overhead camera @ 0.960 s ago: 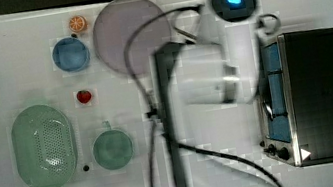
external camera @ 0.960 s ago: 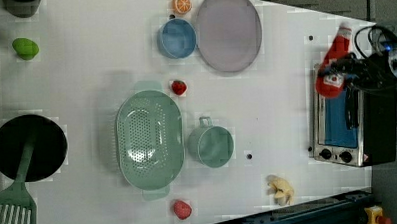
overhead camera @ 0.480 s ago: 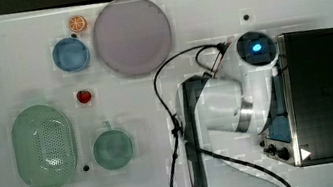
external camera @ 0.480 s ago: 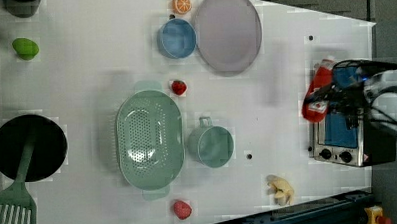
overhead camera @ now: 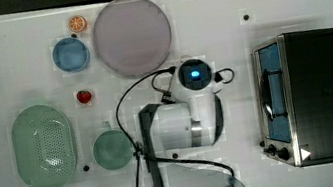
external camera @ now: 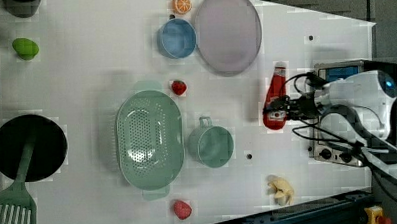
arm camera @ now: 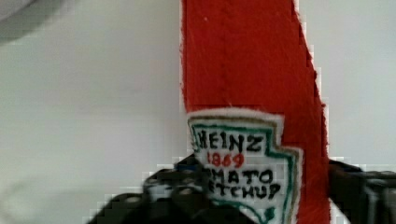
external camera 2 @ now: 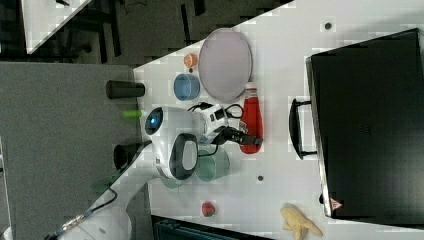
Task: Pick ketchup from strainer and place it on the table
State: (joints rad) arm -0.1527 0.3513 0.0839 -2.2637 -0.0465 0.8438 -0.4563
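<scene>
The ketchup (external camera: pixel 275 97) is in the air above the tabletop (external camera: pixel 85 76), its cap pointing at the grey-lilac plate (external camera: pixel 227 31), its base away from it. The claw (external camera: pixel 281 110) straddles the label end; whether it grips cannot be told.

You've got a ketchup (arm camera: pixel 247 70) that looks like matt red felt with a stitched label; strainer (external camera: pixel 148 139) matt perforated plastic; table (external camera: pixel 85 71) smooth white; toaster oven (overhead camera: pixel 324 94) dark, brushed-metal front.
</scene>
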